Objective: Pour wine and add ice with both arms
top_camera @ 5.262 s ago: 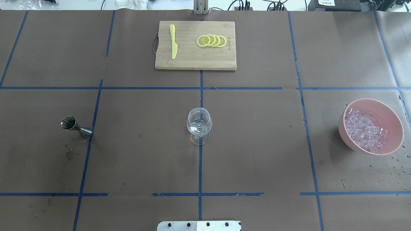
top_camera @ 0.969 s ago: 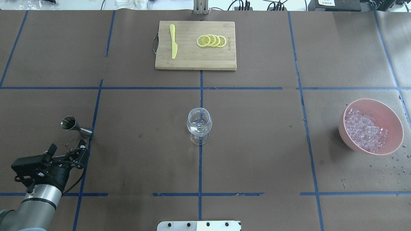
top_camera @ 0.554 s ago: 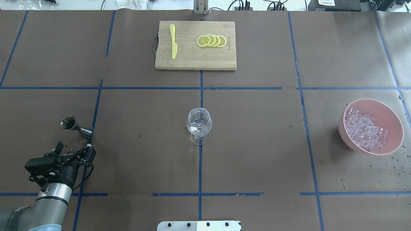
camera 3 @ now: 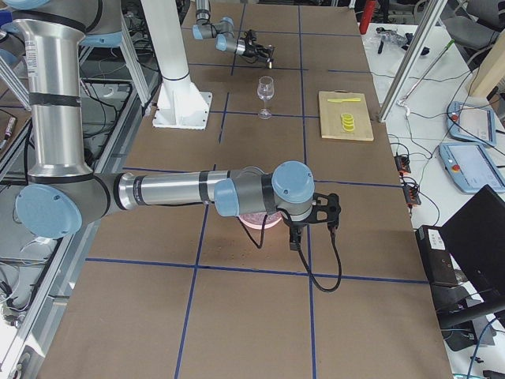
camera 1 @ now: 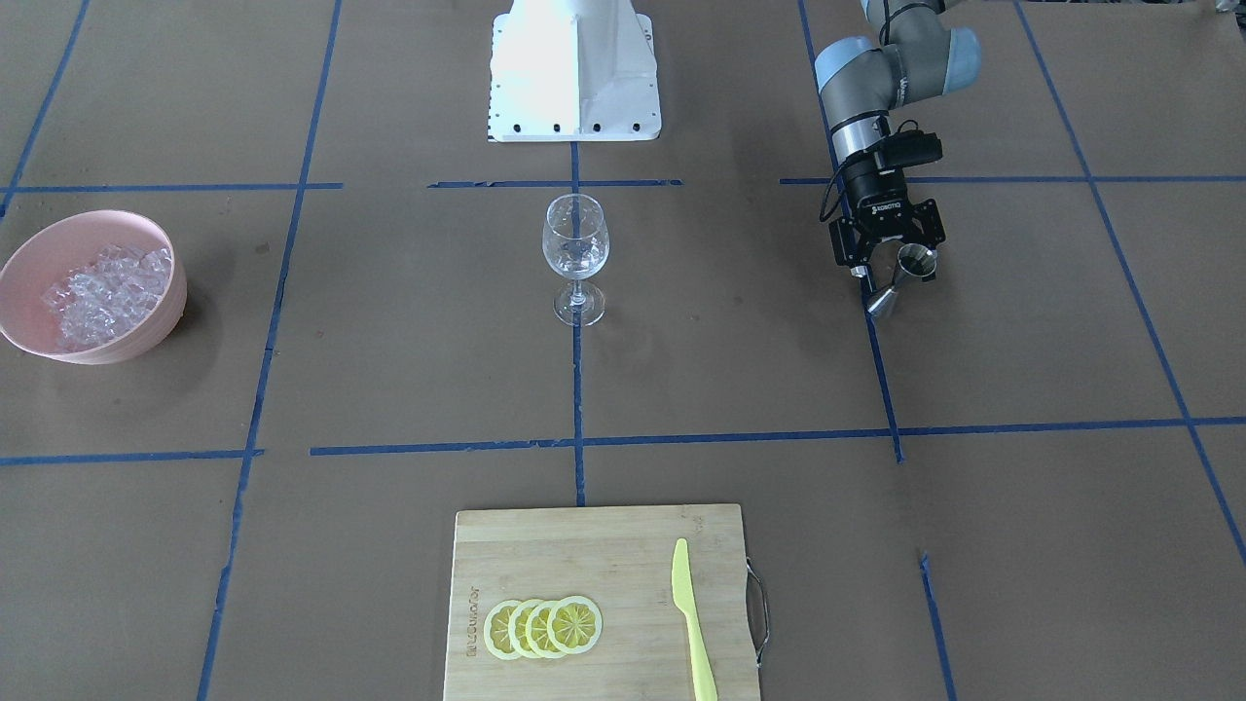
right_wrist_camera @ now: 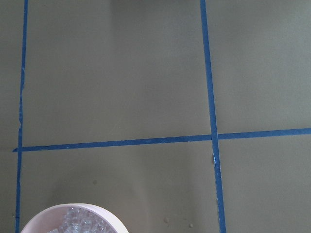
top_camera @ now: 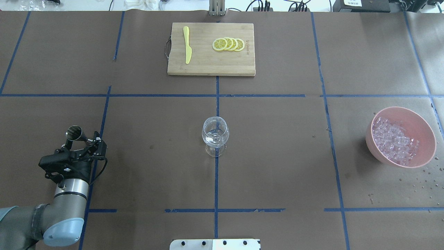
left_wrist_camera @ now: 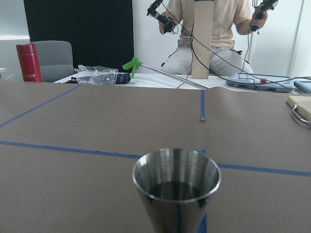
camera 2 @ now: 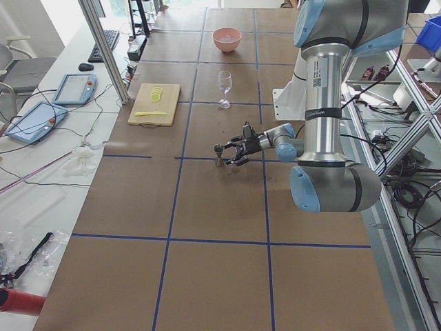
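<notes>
A steel jigger (top_camera: 74,132) stands on the table's left side, and the left wrist view shows dark liquid in its cup (left_wrist_camera: 176,180). My left gripper (top_camera: 83,142) is open, with its fingertips just short of the jigger. A clear stemmed wine glass (top_camera: 215,133) stands upright at the centre. The ice (top_camera: 393,140) fills a pink bowl (top_camera: 425,128) at the right. My right gripper (camera 3: 294,235) shows only in the exterior right view, hovering just beyond the bowl, and is open. The bowl's rim (right_wrist_camera: 73,208) sits at the bottom of the right wrist view.
A wooden cutting board (top_camera: 208,66) at the far centre holds several lemon slices (top_camera: 228,44) and a yellow knife (top_camera: 187,44). The white robot base (camera 1: 574,68) stands at the near edge. Droplets (top_camera: 421,180) dot the paper near the bowl. A seated person (left_wrist_camera: 214,29) is beyond the table.
The left arm came into view and moved forward to the jigger. Its open fingers now stand just short of the jigger. The glass, bowl and board have not moved.
</notes>
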